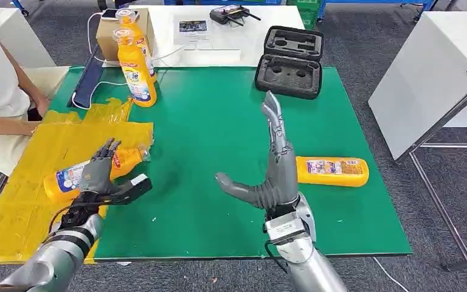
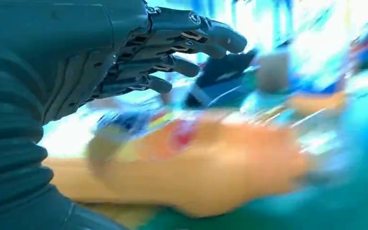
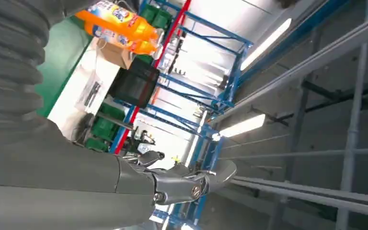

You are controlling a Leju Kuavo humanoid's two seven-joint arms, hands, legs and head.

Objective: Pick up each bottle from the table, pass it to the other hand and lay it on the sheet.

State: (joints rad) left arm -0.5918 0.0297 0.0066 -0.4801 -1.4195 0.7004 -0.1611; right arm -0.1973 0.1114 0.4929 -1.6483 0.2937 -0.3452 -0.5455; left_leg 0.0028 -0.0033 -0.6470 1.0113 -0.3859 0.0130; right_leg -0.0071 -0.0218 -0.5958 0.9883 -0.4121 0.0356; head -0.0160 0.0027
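An orange bottle [image 1: 67, 176] lies on its side on the yellow sheet [image 1: 18, 207] at the table's left. My left hand [image 1: 104, 179] hovers just above it with fingers spread, holding nothing; in the left wrist view the bottle [image 2: 196, 163] is blurred below the fingers [image 2: 182, 45]. My right hand [image 1: 273, 170] stands upright over the middle of the green mat, fingers straight and thumb out, empty. A second orange bottle [image 1: 332, 171] lies on the mat just right of that hand. Two more bottles [image 1: 136, 64] stand upright at the back left.
A person [image 1: 0, 91] sits at the left edge with a hand near the sheet. A black foam case [image 1: 290, 61] lies open at the back, with a cardboard box [image 1: 106, 36] and papers to its left. A white table [image 1: 425, 79] stands to the right.
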